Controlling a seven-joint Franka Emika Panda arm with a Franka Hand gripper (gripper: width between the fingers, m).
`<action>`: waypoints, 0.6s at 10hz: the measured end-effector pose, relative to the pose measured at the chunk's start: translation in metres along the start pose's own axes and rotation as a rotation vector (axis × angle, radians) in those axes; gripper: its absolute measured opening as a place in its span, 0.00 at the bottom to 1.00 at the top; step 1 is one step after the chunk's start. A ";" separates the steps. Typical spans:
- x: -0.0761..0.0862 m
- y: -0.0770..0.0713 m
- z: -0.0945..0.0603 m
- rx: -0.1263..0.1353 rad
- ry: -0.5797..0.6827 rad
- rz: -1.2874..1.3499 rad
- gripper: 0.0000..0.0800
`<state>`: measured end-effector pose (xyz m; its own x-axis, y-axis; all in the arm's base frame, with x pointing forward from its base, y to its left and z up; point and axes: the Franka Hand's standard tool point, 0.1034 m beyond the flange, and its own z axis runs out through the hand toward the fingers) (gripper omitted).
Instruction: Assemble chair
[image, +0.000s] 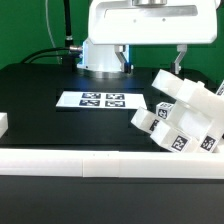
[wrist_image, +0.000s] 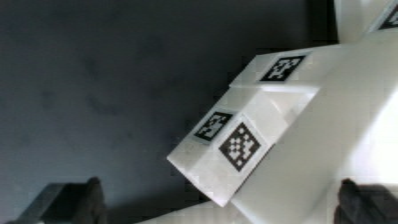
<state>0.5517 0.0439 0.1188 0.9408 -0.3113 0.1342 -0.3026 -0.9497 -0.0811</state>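
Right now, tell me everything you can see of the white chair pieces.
The chair pieces are chunky white plastic-looking blocks and panels with black-and-white square tags, bunched in a tilted cluster. They rest on the black table at the exterior view's right, beside the white rail. The open jaws hang above, not touching.

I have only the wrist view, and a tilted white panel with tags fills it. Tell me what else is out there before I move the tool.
Observer: The marker board lies flat on the table, to the exterior view's left of the chair pieces.
Operator: Report what lies in front of the pieces.
Observer: A long white border rail runs across the whole exterior view, just below the pieces.
Operator: Give me the tool's position.
Observer: The tool hangs open above the pieces, gripping nothing.
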 end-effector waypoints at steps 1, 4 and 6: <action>0.000 0.000 0.000 0.000 0.000 -0.001 0.81; 0.010 0.024 0.005 -0.014 -0.002 -0.014 0.81; 0.017 0.024 0.009 -0.017 0.005 -0.013 0.81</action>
<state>0.5617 0.0164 0.1103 0.9438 -0.2992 0.1403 -0.2932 -0.9540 -0.0623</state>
